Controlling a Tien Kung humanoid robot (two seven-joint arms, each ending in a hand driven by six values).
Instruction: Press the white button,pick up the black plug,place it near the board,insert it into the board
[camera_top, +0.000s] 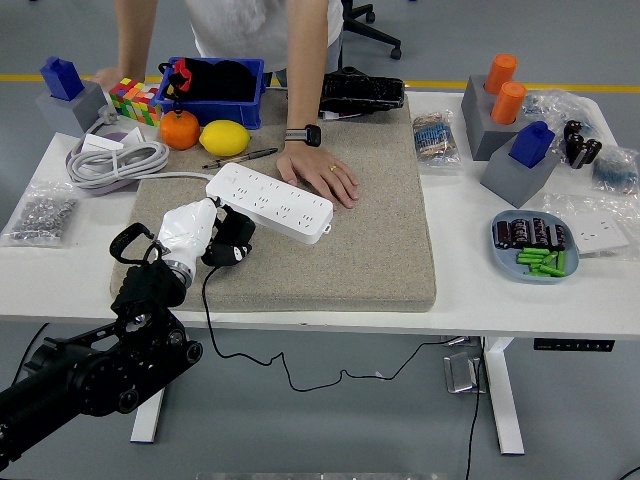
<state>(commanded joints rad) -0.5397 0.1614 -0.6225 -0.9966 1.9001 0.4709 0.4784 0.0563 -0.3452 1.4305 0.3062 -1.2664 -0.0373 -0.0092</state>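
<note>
Bright even overhead light, soft faint shadows, no glare, sharp focus, slight edge distortion
</note>
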